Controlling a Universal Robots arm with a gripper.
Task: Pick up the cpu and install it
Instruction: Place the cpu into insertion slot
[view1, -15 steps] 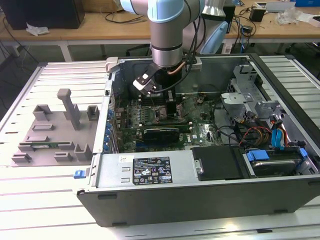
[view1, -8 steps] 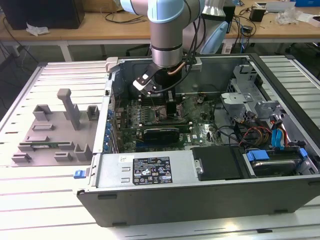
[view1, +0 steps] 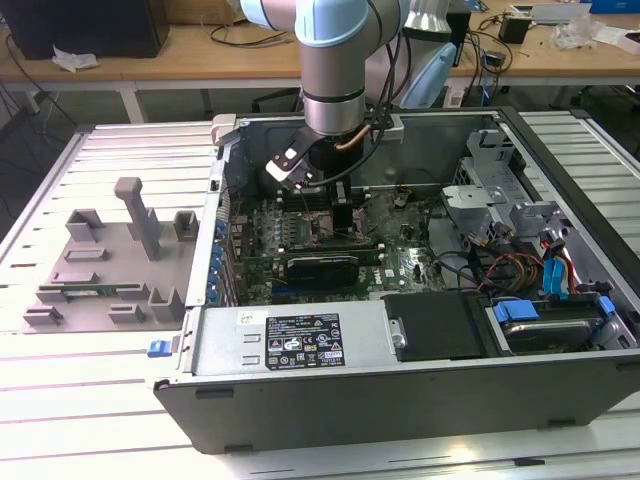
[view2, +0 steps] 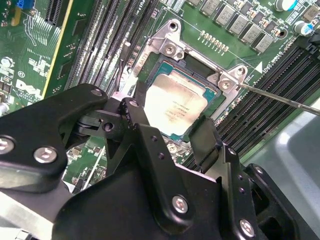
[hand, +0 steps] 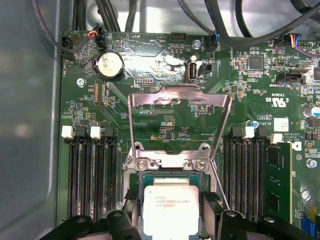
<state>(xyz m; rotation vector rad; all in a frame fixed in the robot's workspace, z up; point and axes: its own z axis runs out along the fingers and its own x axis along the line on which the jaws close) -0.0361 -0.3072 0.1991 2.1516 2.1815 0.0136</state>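
Steel computer case (view1: 300, 345) lies open on its side, with the arm reaching down into it. On the green motherboard (hand: 150, 130) we note the socket's load plate (hand: 180, 97) swung up. The gripper (view2: 169, 119) has its fingers (view2: 205, 137) open just above the cpu (view2: 172, 102). The cpu lies flat at the socket with its metal lid upward; we cannot tell whether it is fully seated. We judge it light, rigid, smooth-topped and delicate beneath, so the edges are the proper hold. Near-square, it shows no marked long axis.

The slatted metal worktop (view1: 90, 410) carries an open computer case (view1: 400, 385) and, toward the exterior view's left, a grey holder tray (view1: 95, 285).
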